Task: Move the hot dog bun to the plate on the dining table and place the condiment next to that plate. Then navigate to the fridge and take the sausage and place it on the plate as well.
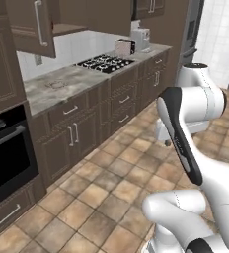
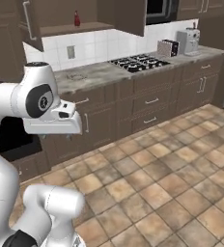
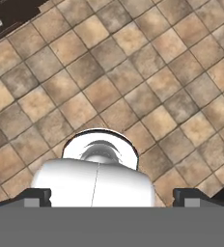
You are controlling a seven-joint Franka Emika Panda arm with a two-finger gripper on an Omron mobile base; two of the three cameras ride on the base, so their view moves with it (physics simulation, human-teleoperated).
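Note:
The condiment, a small red squeeze bottle, stands upright on the shelf of an open wall cabinet above the counter. My gripper hangs over the tiled floor, well away from that shelf. It points down and is open, its two dark fingertips wide apart with nothing held between them. The tall grey fridge stands at the far end of the wall counter. The hot dog bun, the plate, the dining table and the sausage are out of view.
A wall counter carries a gas hob, a toaster and a coffee machine. A black oven sits at its near end. Open cabinet doors jut out overhead. Brown tiled floor spreads in front.

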